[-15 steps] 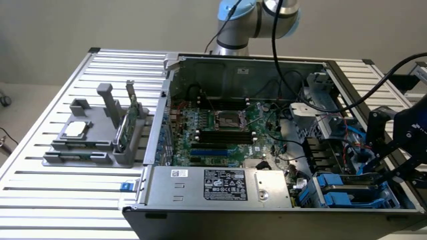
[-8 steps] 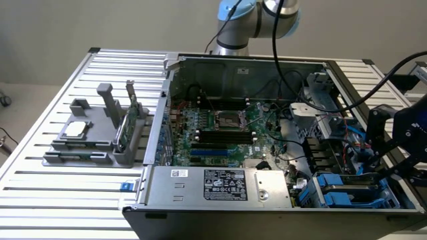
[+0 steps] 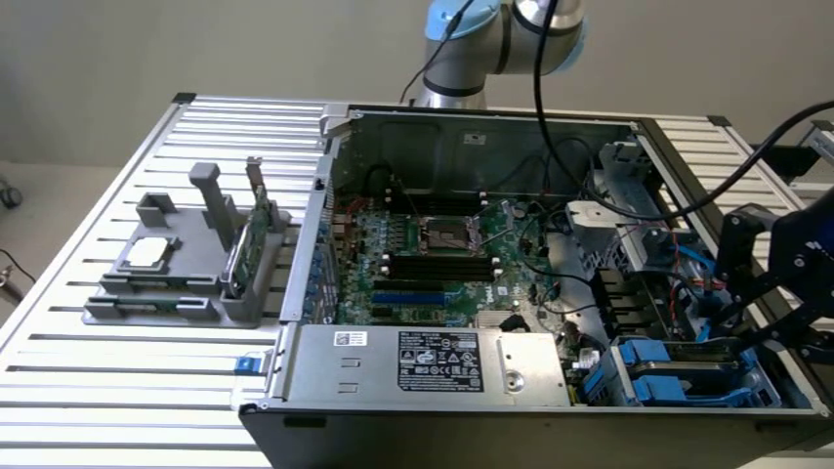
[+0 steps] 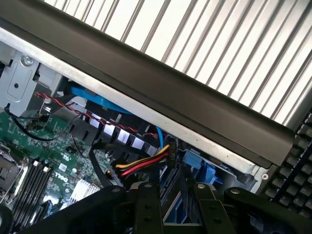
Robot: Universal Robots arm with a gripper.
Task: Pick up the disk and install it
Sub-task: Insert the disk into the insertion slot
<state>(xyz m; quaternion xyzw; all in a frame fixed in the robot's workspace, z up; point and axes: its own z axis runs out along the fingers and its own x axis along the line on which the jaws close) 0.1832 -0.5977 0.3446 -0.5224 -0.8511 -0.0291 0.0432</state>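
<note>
Note for you: the gripper (image 4: 170, 194) is low inside the computer case (image 3: 391, 435), at its near corner on the exterior view's right. The jaws stand partly apart on either side of a blue-edged silver slab, which I read as the disk (image 4: 172, 209). As far as the wrist view shows, they are clamped on it, not empty. So the pick-up looks done: the disk is off the tabletop (image 3: 117, 391) and in hand at the drive bay (image 3: 658, 369), where blue carrier plastic shows among the slots. The install is not finished, since the jaws have not let go. How deep the disk sits in its slot you cannot tell from here, because the fingers and the bay hide the mating end. Just beyond the disk a yellow, red and black power cable (image 4: 144, 163) hangs close to the bay mouth. Further in lies the motherboard (image 3: 431, 254). Well apart, outside the case on the exterior view's left, the grey fixture (image 3: 170, 293) holds a small silver chip (image 3: 150, 252) and an upright green card (image 3: 265, 220), both untouched.
</note>
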